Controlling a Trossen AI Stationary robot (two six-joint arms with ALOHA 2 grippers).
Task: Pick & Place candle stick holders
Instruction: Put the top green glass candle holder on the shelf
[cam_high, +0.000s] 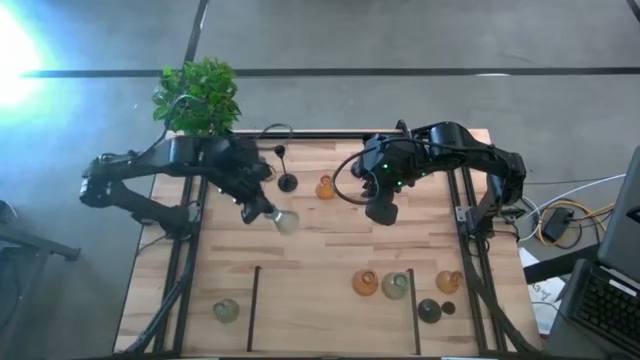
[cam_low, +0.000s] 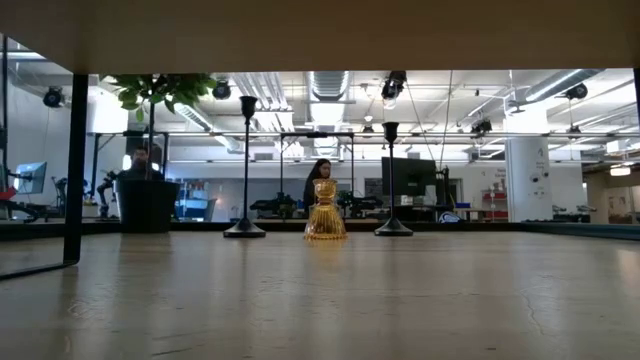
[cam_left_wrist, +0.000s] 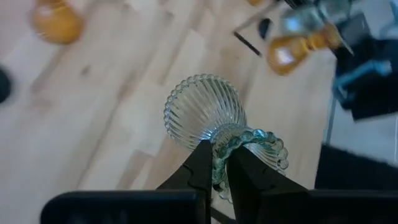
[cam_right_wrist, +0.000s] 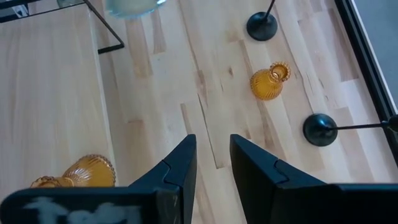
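Left end effector (cam_high: 268, 212) is clamped on the frilled rim of a pale greenish-clear ribbed holder (cam_left_wrist: 205, 111), carried near the middle of the wooden counter (cam_high: 320, 255); in the high view that holder (cam_high: 287, 222) sticks out just past the fingertips. It is lifted well clear of the counter.

Right end effector (cam_high: 382, 212) sits over the counter's centre-right, fingers parted with nothing between them; the right wrist view shows bare wood in the gap (cam_right_wrist: 211, 163).

An amber holder (cam_high: 325, 187) stands toward the far side, between the two arms, with a black thin-stemmed holder (cam_high: 287, 181) just beside it on the left. The low view shows the amber holder (cam_low: 325, 211) between two black stemmed ones (cam_low: 245, 165) (cam_low: 392, 178).

Near edge, right half: amber holder (cam_high: 365, 282), pale greenish holder (cam_high: 394, 286), another amber holder (cam_high: 449, 281), and a dark round holder (cam_high: 429, 311) close together. One more pale greenish holder (cam_high: 226, 311) sits alone at the near left.

Potted plant (cam_high: 197, 95) at the far left corner.
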